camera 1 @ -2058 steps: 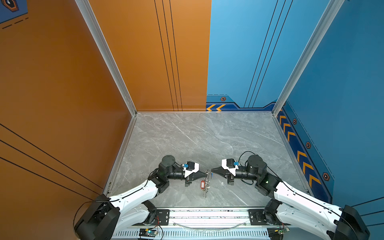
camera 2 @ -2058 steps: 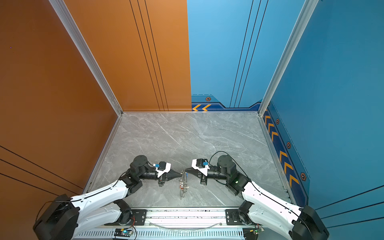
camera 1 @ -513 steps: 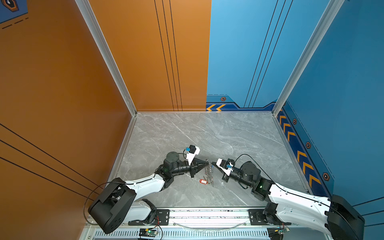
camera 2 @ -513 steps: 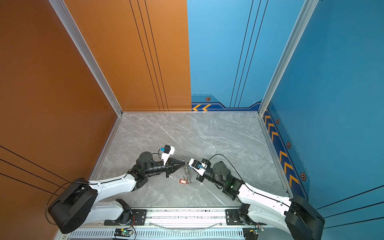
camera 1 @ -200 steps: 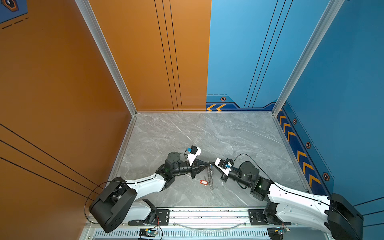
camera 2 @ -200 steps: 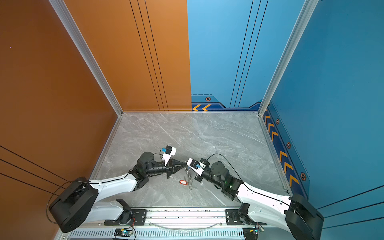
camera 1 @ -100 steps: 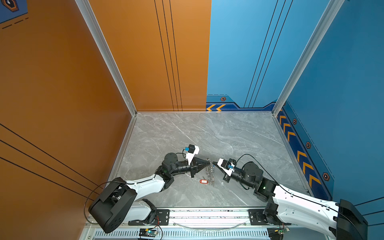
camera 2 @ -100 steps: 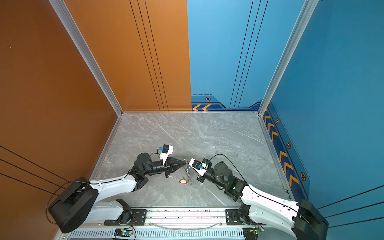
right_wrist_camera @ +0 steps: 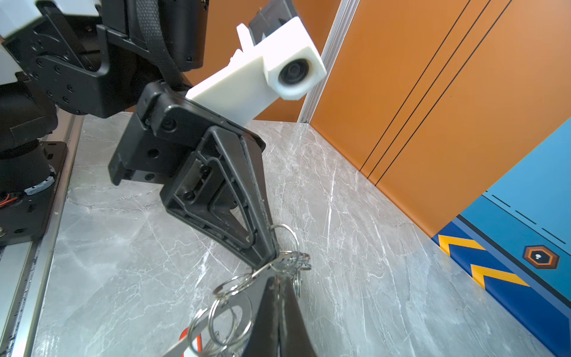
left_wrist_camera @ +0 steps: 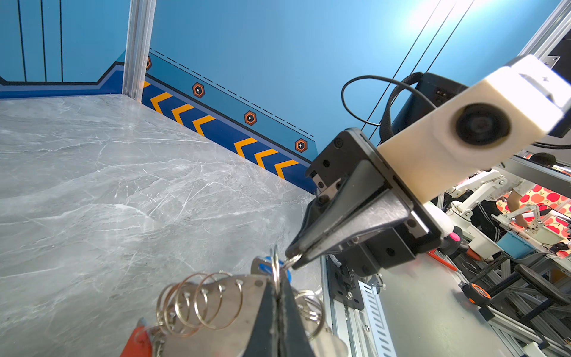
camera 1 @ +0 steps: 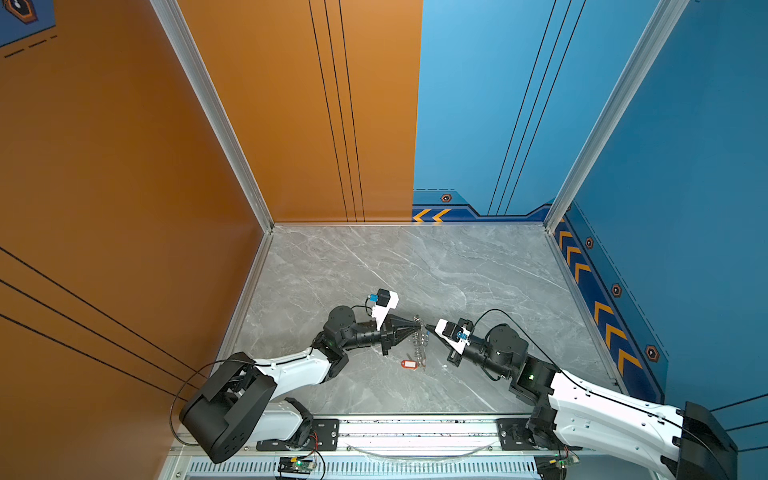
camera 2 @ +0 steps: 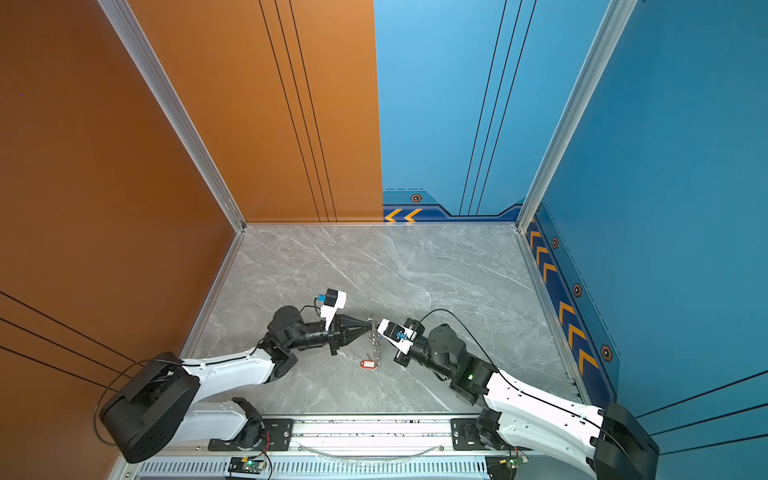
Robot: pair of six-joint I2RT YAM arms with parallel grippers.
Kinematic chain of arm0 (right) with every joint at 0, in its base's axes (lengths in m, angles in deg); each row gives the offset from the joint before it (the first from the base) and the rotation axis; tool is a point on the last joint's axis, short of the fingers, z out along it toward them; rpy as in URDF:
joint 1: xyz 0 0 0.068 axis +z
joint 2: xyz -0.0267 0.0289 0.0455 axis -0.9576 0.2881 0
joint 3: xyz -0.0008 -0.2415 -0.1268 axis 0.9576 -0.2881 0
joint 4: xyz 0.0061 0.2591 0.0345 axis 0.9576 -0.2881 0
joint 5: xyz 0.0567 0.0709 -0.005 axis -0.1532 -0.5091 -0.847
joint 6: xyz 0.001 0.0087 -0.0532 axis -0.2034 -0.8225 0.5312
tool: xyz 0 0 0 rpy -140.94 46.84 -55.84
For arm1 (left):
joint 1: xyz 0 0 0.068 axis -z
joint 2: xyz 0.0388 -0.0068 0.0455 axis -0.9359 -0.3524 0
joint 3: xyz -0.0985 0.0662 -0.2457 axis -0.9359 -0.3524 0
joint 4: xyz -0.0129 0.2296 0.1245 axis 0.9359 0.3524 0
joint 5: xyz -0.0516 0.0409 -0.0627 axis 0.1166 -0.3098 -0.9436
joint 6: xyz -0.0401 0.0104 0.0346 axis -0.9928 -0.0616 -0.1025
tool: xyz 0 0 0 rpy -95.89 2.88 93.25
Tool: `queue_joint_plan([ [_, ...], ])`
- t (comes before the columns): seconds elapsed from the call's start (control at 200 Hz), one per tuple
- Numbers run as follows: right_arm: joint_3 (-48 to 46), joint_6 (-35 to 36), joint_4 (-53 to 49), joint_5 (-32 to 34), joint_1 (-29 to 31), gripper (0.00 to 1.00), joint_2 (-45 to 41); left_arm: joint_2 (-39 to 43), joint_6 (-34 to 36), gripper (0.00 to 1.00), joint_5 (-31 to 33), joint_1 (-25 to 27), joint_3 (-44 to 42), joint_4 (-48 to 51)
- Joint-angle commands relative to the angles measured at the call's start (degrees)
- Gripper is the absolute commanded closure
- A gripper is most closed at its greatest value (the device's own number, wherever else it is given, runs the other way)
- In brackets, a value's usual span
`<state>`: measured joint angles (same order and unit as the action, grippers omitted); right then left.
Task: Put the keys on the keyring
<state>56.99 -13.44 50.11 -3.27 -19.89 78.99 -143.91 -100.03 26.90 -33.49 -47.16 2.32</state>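
Hanging between the 2 arms, the keyring (camera 1: 420,345) is over the near middle of the counter (camera 1: 374,266), pinched at its upper end from both sides. The left pincer (camera 1: 415,328) is closed flat on the plate's rim. The right pincer (camera 1: 430,326), with its tip almost meeting the left one, is closed on a thin split ring (left_wrist_camera: 291,262) just beside a blue tag (left_wrist_camera: 267,268). Whether that ring belongs to the blue-tagged key or to the plate, I cannot tell.

The plate looks stiff, thin and light, and its smooth metal is likely to slip under a shallow bite. The bare rim between the small rings seems the safest place to hold it. The rings themselves are springy wire that swings loose, so any of the keys would need its coil pried open at the split.

Both top views show the plate nearly edge-on. Its long axis runs from the pincer tips down toward the front rail. A red tag (camera 1: 409,364) is at the low end, and I cannot tell if it rests on the counter.
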Motion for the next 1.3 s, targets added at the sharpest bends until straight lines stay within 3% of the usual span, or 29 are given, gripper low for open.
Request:
queue_joint_plan([
  [0.0, 1.93, 1.11, -1.65, 1.10, 0.51, 1.00, -1.13, -0.64, -0.34, 1.00, -1.00, -0.52, 0.04, -2.95],
  [0.265, 2.63, 1.56, -0.82, 4.10, 0.64, 1.00, -0.10, -1.86, -0.26, 1.00, -1.52, -0.20, 0.47, -2.92],
  [1.296, 2.33, 1.92, -1.74, 1.83, 0.67, 1.00, 2.27, -1.60, -0.83, 1.00, -1.79, -0.63, 0.64, -2.92],
])
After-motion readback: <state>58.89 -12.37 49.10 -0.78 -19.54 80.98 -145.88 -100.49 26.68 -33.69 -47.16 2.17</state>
